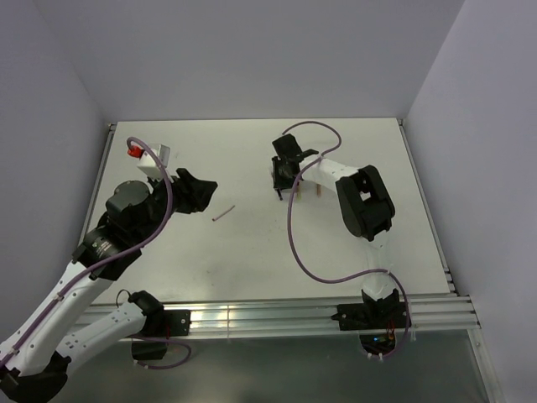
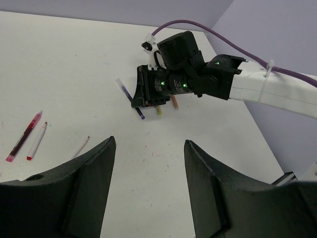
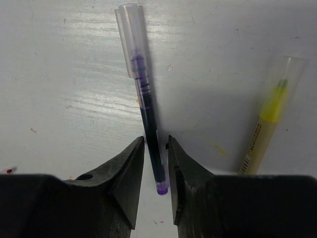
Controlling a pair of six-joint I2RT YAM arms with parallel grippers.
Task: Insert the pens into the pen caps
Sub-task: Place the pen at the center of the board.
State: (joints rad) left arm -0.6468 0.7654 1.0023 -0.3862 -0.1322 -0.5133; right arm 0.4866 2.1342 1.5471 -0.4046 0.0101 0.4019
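In the right wrist view a dark purple pen (image 3: 148,119) lies on the table with a clear cap (image 3: 130,39) on its far end. My right gripper (image 3: 156,140) straddles its near end, jaws narrow with a small gap to the pen. A yellow pen (image 3: 267,124) with a clear cap lies to the right. My left gripper (image 2: 148,144) is open and empty above bare table. The left wrist view shows the right gripper (image 2: 148,91), the purple pen (image 2: 130,98), a yellow pen (image 2: 158,111) and an orange pen (image 2: 175,103).
A red pen (image 2: 22,138), a white pen with red ends (image 2: 37,141) and a thin stick (image 2: 80,147) lie at the left. One thin pen (image 1: 223,213) lies between the arms. Purple cables (image 1: 295,243) loop over the table. Walls stand at the left and back.
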